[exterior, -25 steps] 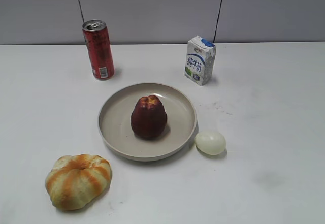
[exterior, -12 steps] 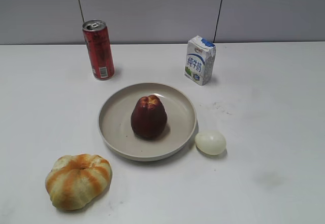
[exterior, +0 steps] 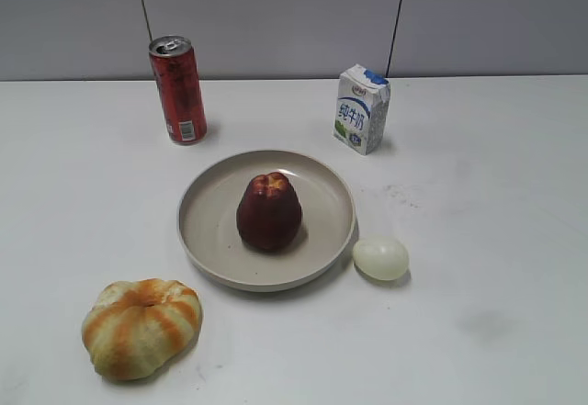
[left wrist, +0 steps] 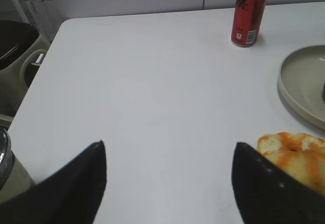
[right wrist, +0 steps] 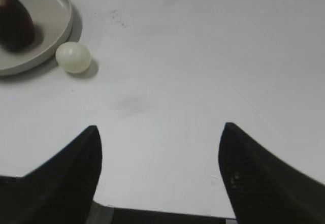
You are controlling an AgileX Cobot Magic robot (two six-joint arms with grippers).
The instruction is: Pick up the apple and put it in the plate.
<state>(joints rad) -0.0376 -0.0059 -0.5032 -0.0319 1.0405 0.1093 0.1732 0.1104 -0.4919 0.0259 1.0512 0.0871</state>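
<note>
Nearest, lower left of the exterior view: one bun (exterior: 141, 327), orange-striped, lying on the table (exterior: 487, 203). Right of centre, slightly farther: one egg (exterior: 380, 258), just beside the plate rim; I cannot tell whether they touch. Centre: one plate (exterior: 207, 230), and on it one apple (exterior: 268, 211), upright, yellowish top upward, about at the plate's middle. Farther, upper left: one can (exterior: 178, 90), upright. Upper right of centre: one carton (exterior: 361, 108), upright, well apart from the can.

My two grippers lie outside the exterior view. Left wrist view: my left gripper (left wrist: 169, 183) has its fingers (left wrist: 81, 181) spread wide over bare table and holds nothing; the bun sits at lower right, the plate rim at right edge, the can at top. Right wrist view: my right gripper (right wrist: 160, 170) likewise has its fingers (right wrist: 256, 176) spread, empty; egg, plate and apple appear at upper left.
</note>
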